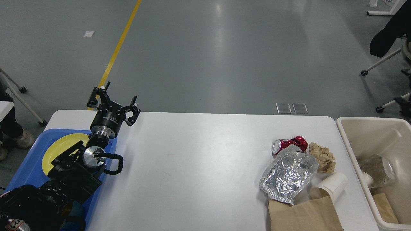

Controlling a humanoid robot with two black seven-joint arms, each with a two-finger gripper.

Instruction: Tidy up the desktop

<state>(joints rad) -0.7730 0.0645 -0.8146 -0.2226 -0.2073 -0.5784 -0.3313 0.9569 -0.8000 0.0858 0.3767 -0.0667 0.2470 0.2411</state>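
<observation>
Even, bright overhead light; broad soft reflections streak the glossy grey floor (221, 48) at top centre, and the large white rounded-corner counter (199, 160) reads near-white but not clipped. Shadows are faint and short, just soft dark edges under the crumpled silver foil wrapper (287, 173) and the black robot arm (80, 166); the foil throws small hot specular spots. Focus is sharp across the frame, no motion blur, slight wide-angle splay at the edges, and black arm parts at lower left lose detail in the dark.
</observation>
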